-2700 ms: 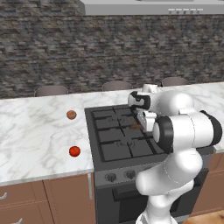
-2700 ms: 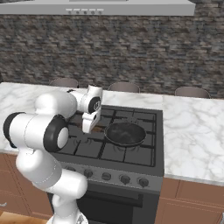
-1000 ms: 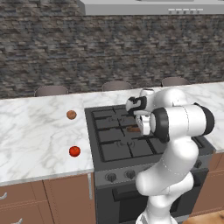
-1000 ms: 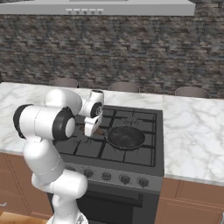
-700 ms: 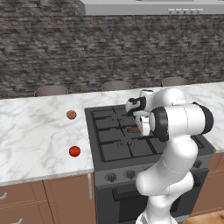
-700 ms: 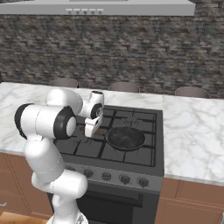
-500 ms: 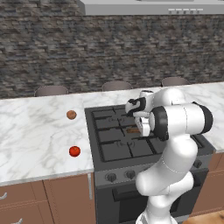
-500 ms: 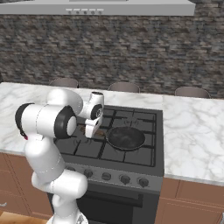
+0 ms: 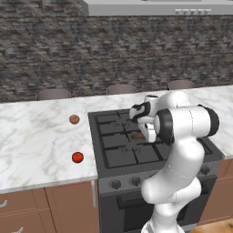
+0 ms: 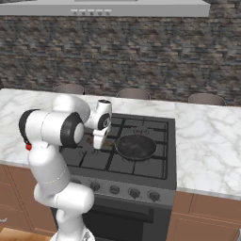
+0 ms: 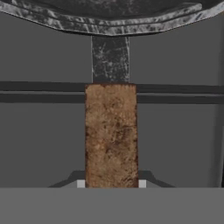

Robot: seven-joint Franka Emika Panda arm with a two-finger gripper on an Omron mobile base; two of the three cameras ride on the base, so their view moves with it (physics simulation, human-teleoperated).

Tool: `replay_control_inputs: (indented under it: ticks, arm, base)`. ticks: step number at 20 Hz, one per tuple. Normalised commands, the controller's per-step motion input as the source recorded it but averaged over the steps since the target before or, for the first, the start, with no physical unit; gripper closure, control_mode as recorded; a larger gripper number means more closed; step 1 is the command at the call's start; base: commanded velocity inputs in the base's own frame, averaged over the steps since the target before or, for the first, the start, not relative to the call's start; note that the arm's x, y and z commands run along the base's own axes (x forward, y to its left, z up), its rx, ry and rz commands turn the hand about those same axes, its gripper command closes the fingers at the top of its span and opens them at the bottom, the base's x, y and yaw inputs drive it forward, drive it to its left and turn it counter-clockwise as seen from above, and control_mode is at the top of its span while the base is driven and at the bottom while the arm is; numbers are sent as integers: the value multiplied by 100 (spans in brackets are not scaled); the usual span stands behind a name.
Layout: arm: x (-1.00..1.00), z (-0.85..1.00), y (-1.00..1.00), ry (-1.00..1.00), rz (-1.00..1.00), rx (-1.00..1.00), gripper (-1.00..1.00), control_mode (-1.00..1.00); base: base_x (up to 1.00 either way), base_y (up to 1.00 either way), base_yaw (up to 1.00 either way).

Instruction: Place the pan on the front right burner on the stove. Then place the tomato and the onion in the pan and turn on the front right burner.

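One item, the pan (image 10: 135, 146), has come down a little over the stove (image 10: 155, 127) with the gripper (image 10: 100, 141) clamped on its handle, so its placement is nearly finished.

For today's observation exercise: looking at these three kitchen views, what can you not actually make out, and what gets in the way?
- Left base view: the pan bowl is hidden behind the white arm.
- Hand view: most of the pan's bowl is cut off by the top edge.
- Right base view: the tomato is mostly hidden behind the arm.
- Both base views: the stove knob positions are too small to read.
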Motion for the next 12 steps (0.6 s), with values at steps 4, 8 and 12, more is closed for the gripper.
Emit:
replay_control_inputs:
  ticks: [4, 8, 12]
  arm:
    - [4, -8, 0, 0, 4, 0, 100, -100]
    - [5, -9, 0, 0, 1, 0, 100, -100]
    - [3, -15, -3, 0, 0, 0, 100, -100]
  base:
    - [0, 0, 0]
    - [0, 0, 0]
    - [0, 0, 0]
